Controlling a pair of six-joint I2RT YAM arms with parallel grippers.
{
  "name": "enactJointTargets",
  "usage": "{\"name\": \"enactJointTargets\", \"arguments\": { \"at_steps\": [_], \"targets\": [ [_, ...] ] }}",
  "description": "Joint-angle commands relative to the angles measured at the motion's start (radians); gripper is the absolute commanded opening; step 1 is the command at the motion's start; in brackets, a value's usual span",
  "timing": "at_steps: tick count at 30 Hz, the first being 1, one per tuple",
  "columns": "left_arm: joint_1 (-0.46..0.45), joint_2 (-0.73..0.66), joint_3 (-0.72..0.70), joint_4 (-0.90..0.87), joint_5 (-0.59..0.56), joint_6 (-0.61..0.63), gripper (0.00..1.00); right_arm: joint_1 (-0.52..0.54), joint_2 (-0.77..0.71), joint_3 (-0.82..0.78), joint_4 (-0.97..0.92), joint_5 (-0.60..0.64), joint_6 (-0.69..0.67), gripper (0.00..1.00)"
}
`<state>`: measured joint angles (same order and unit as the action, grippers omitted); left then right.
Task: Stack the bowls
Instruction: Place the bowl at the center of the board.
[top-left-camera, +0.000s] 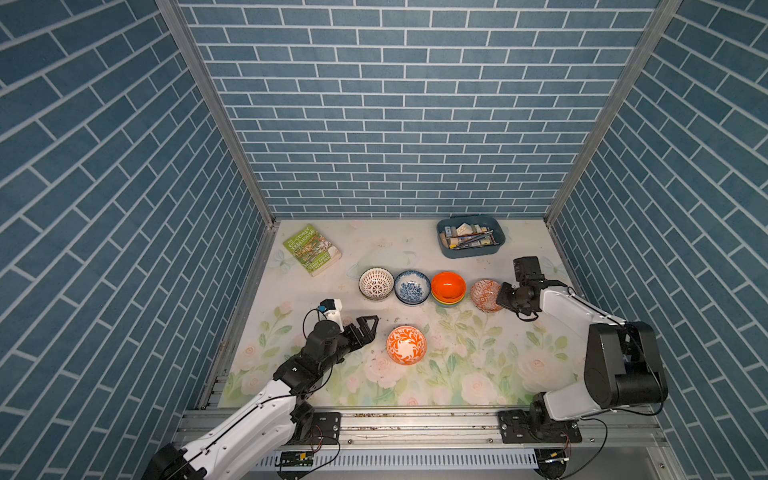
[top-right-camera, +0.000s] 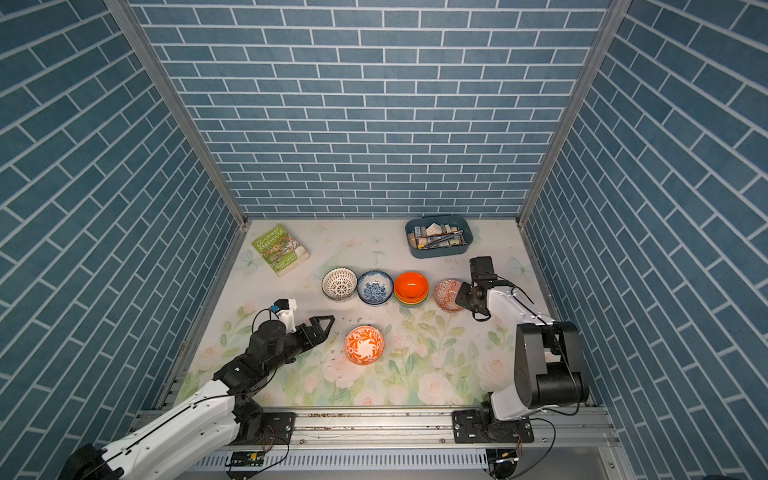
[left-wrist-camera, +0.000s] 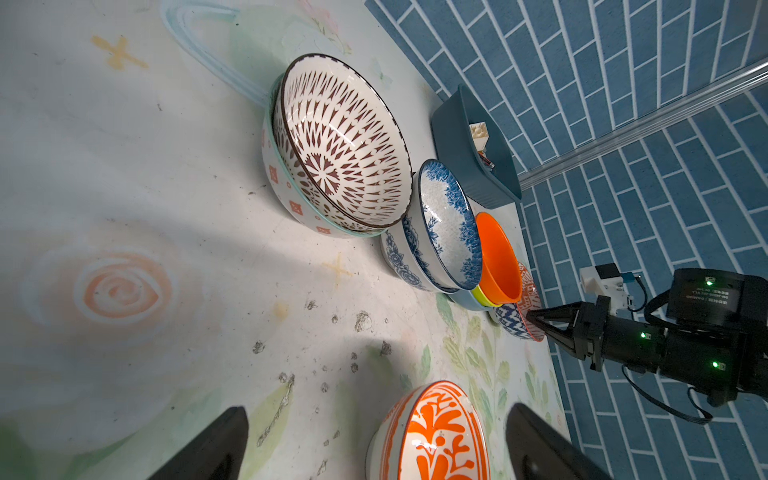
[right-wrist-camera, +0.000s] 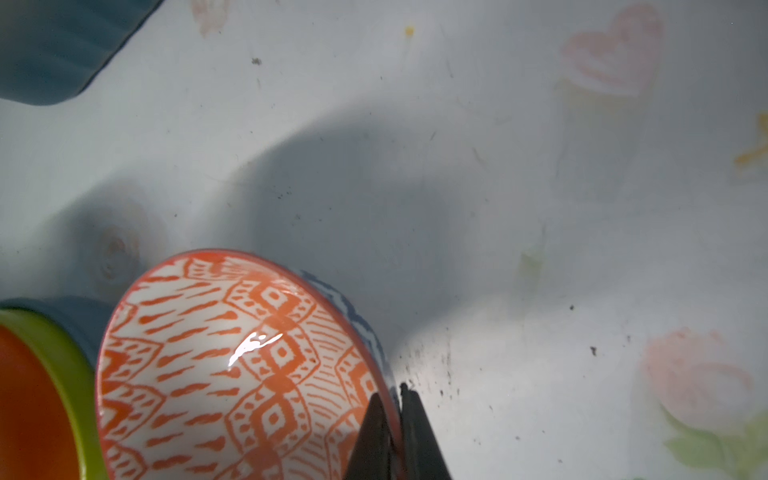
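Four groups of bowls line the middle of the table. A white lattice bowl sits nested in a pale patterned bowl. Beside it are nested blue-floral bowls, then a plain orange bowl on lime and blue ones. My right gripper is shut on the rim of the tilted orange-patterned bowl at the right end. An orange floral bowl stands alone nearer the front. My left gripper is open just left of it, touching nothing.
A blue tray of pencils stands at the back right, close behind the right arm. A green book lies at the back left. Blue brick walls close in three sides, and a metal rail runs along the front.
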<state>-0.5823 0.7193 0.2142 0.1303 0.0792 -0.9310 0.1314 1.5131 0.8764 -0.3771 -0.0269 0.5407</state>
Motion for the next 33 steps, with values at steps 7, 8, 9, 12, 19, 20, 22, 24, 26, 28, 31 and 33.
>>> {"name": "enactJointTargets", "arguments": {
  "at_steps": [7,8,9,12,19,20,22,24,26,28,31,33],
  "targets": [
    [0.001,-0.005,0.003,0.012,-0.010,0.014,1.00,-0.008,0.083,0.065,0.058,-0.019,-0.024,0.00],
    [0.001,-0.006,0.003,0.012,-0.011,0.014,1.00,-0.007,0.088,0.065,0.063,-0.024,-0.023,0.00],
    [0.002,-0.007,0.002,0.012,-0.012,0.014,1.00,-0.007,0.090,0.065,0.068,-0.029,-0.023,0.00],
    [0.001,-0.003,0.002,0.017,-0.015,0.014,1.00,-0.005,0.100,0.065,0.073,-0.042,-0.024,0.00],
    [0.002,0.004,0.004,0.022,-0.016,0.014,1.00,0.002,0.086,0.051,0.075,-0.042,-0.021,0.00],
    [0.002,0.004,0.003,0.022,-0.017,0.014,1.00,0.005,0.087,0.050,0.073,-0.042,-0.021,0.00],
    [0.001,0.004,0.004,0.022,-0.018,0.014,1.00,0.018,0.085,0.050,0.069,-0.042,-0.018,0.00],
    [0.001,0.003,0.004,0.022,-0.019,0.014,1.00,0.026,0.081,0.049,0.066,-0.042,-0.014,0.00],
    [0.002,0.002,0.003,0.020,-0.018,0.014,1.00,0.031,0.077,0.046,0.064,-0.042,-0.007,0.00],
    [0.001,-0.001,0.001,0.020,-0.018,0.014,1.00,0.032,0.074,0.044,0.062,-0.042,-0.005,0.00],
    [0.002,-0.001,0.001,0.019,-0.018,0.014,1.00,0.032,0.073,0.045,0.058,-0.042,-0.005,0.00],
    [0.001,-0.001,0.001,0.019,-0.018,0.014,1.00,0.032,0.077,0.050,0.053,-0.042,-0.005,0.12]
  ]
}}
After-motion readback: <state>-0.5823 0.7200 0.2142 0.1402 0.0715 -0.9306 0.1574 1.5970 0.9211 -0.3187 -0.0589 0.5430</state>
